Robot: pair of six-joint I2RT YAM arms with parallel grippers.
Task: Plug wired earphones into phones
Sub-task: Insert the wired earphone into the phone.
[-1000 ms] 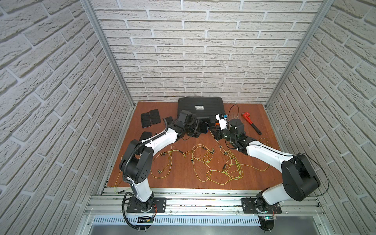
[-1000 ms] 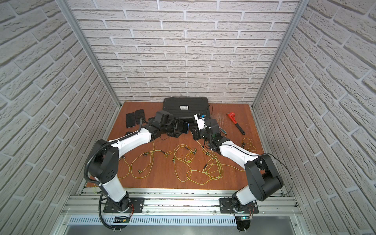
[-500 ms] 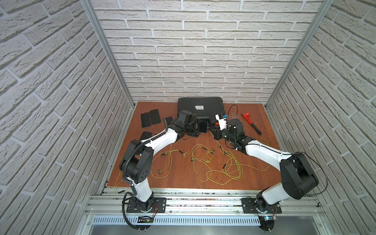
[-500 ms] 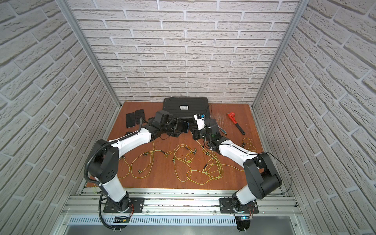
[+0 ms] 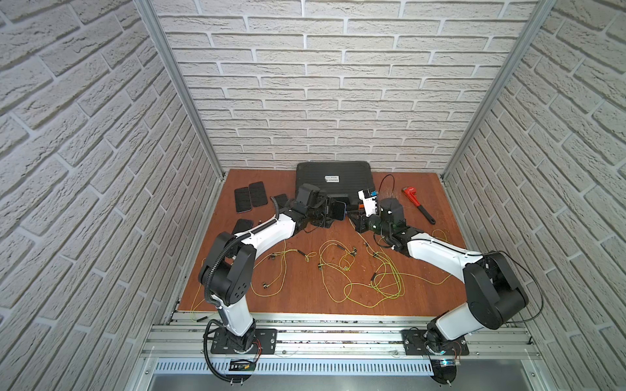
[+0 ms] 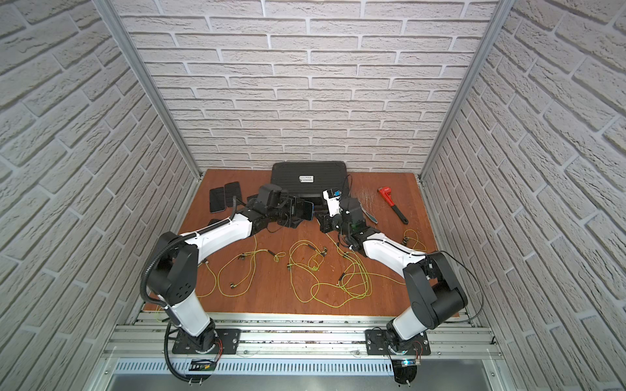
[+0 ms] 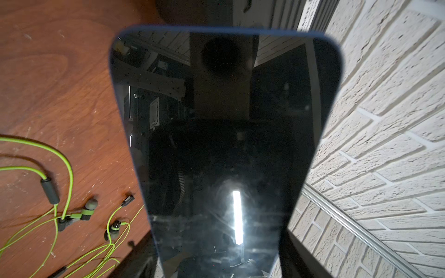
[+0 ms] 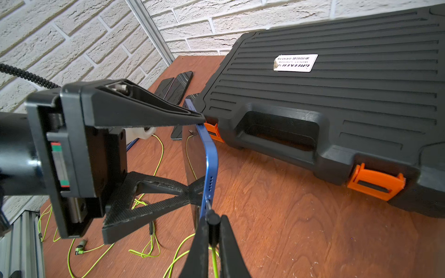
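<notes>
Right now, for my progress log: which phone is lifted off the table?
The blue-edged phone, clamped in the left gripper; the other phones lie flat on the table.

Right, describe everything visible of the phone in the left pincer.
The phone is a slab with a blue metal-looking frame and a glossy black screen, smudged and reflective. It is held clear of the table, clamped across its width by the left pincer. Its end, with small holes, meets the earphone plug gripped by the right pincer.

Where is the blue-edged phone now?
In both top views the blue-edged phone is clamped in the left gripper above the table, just in front of the black case, with the right gripper holding an earphone plug at its edge.
</notes>
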